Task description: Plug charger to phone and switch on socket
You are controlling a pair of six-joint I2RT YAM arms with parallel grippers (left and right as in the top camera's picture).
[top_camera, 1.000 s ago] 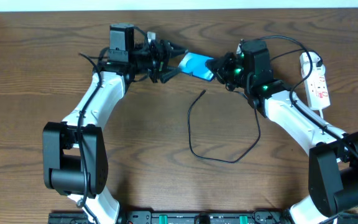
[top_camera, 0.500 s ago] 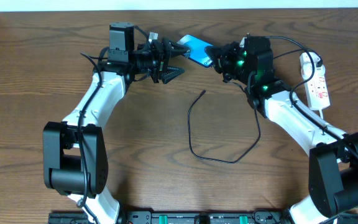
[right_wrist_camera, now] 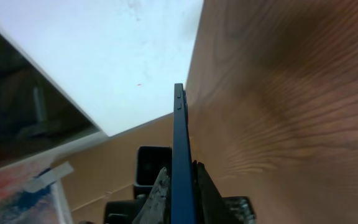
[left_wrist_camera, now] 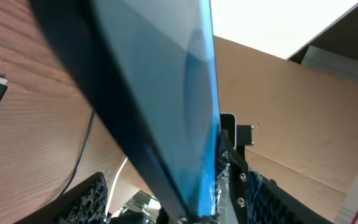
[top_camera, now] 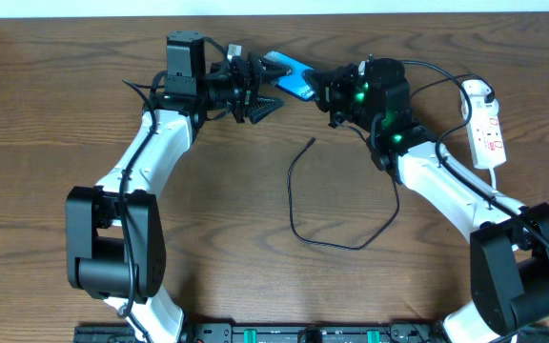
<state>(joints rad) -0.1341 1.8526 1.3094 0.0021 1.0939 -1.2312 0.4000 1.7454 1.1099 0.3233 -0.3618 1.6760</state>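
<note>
Right pincer (top_camera: 320,86) is clamping the phone (top_camera: 292,76) at upper centre; left pincer (top_camera: 274,84) is gaping wide at its other end.

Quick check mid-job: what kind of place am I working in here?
Probably a lab or test bench rather than a home: a wood-grain table, two robot arms mounted at its front edge, and what look like plain cardboard panels nearby.

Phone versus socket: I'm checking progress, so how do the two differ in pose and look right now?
The phone is off the table and tilted, clamped in the right hand; the socket lies flat on the table. The phone is blue-screened with a dark frame; the socket is white with red markings. Both are slim oblongs.
</note>
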